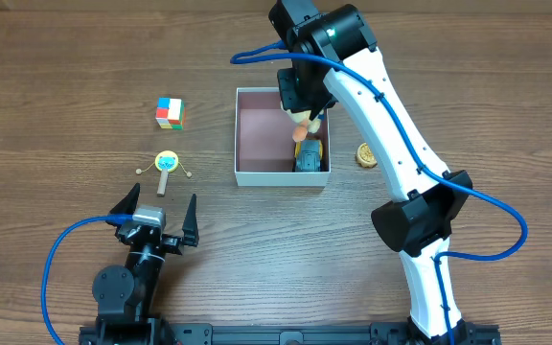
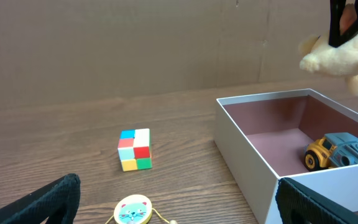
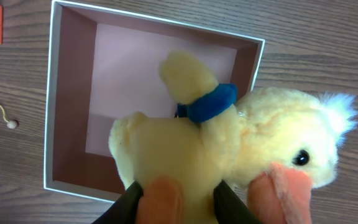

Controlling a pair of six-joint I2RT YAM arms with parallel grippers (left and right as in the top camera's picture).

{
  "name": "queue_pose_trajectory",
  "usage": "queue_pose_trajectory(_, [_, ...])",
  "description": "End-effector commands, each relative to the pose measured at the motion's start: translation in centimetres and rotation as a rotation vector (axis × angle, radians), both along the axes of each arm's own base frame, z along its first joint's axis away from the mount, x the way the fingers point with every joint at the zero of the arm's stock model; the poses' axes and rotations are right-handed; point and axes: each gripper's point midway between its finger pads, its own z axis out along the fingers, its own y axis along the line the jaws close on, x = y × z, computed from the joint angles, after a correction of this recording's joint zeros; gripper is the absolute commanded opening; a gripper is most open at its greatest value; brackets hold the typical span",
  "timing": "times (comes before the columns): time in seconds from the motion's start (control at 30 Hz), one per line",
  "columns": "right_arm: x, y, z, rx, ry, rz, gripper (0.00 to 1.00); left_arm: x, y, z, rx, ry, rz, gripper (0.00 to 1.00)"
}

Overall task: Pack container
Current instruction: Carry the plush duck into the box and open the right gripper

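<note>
Lower straight down with the right gripper [image 3: 178, 198] clamped on the plush duck [image 3: 229, 143], steer toward the bare pink floor beside the toy truck [image 2: 340, 152], and let go only once well below the white walls. Found the container [image 3: 50, 93] directly beneath that gripper, open side up, not touching the duck. Noted the left gripper [image 1: 159, 206] spread wide on nothing, with the container well ahead and off to its right.

Overhead looks straight down, left wrist low across the table [image 2: 55, 137], right wrist close above the shared container [image 3: 70, 93].
</note>
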Motion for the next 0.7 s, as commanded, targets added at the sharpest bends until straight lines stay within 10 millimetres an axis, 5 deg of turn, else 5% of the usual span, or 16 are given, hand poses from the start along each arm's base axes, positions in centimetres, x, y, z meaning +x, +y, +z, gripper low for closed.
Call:
queue_pose_trajectory(0.0, [0.5,0.1,-0.1,-0.008,-0.018,0.027,0.29,0.0,0.1,-0.1,0.015,-0.003,0.004,1.00])
queue_pose_trajectory(0.67, [1.6,0.7,-0.1,0.034,-0.048,0.025,0.58,0.0,0.1,-0.1,0.015,-0.003,0.004,1.00])
